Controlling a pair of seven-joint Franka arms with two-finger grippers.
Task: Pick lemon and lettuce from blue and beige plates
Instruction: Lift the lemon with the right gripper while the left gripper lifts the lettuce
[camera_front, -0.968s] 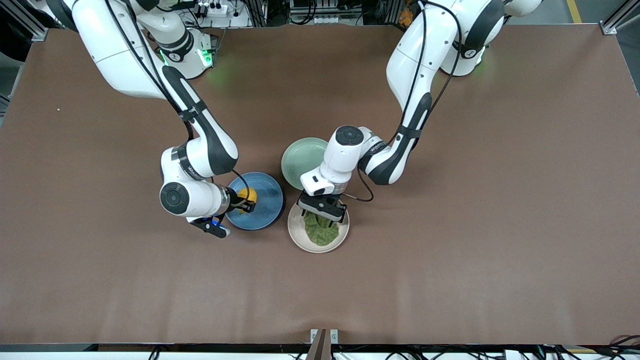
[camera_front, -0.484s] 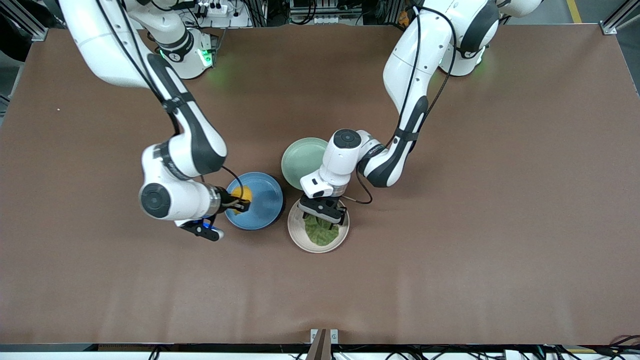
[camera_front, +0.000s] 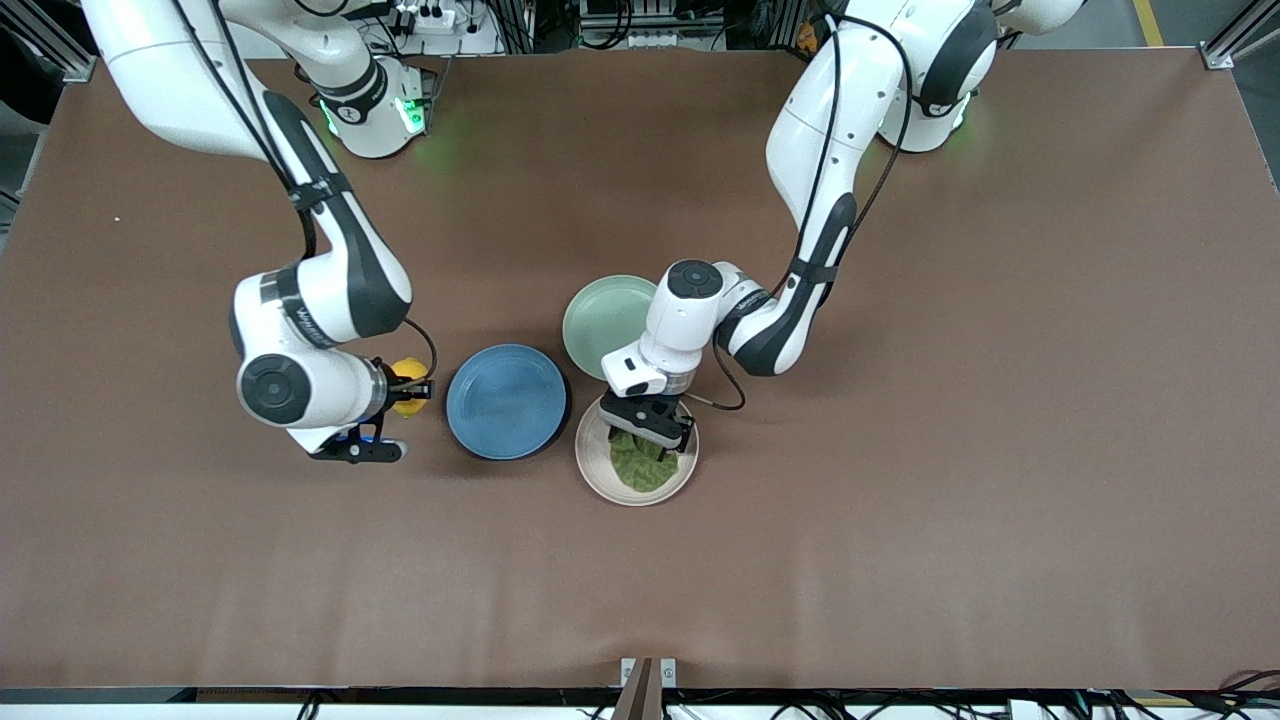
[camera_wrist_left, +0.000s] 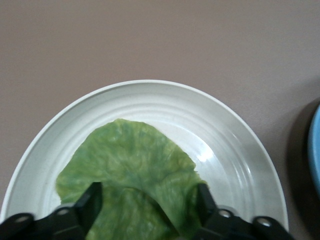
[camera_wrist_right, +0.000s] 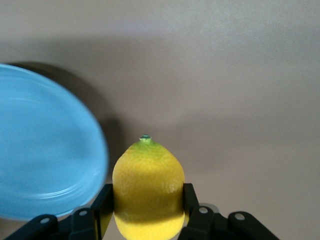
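My right gripper (camera_front: 416, 388) is shut on the yellow lemon (camera_front: 407, 382) and holds it over the bare table, beside the blue plate (camera_front: 507, 402) on the right arm's side. In the right wrist view the lemon (camera_wrist_right: 148, 187) sits between the fingers, with the blue plate (camera_wrist_right: 45, 150) off to one side. The blue plate holds nothing. My left gripper (camera_front: 650, 432) is down in the beige plate (camera_front: 590, 465), open, with its fingers either side of the green lettuce (camera_front: 641, 468). In the left wrist view the lettuce (camera_wrist_left: 130, 160) lies on the beige plate (camera_wrist_left: 150, 89) and humps up between the fingertips (camera_wrist_left: 95, 197).
A pale mint-green plate (camera_front: 603, 318) sits farther from the front camera than the blue and beige plates, touching neither and partly under the left arm's wrist. Brown table (camera_front: 900, 520) stretches all round. The blue plate's edge (camera_wrist_left: 315, 150) shows in the left wrist view.
My right gripper has carried the lemon off the blue plate toward the right arm's end of the table. My left gripper has stayed low on the lettuce, which looks unchanged.
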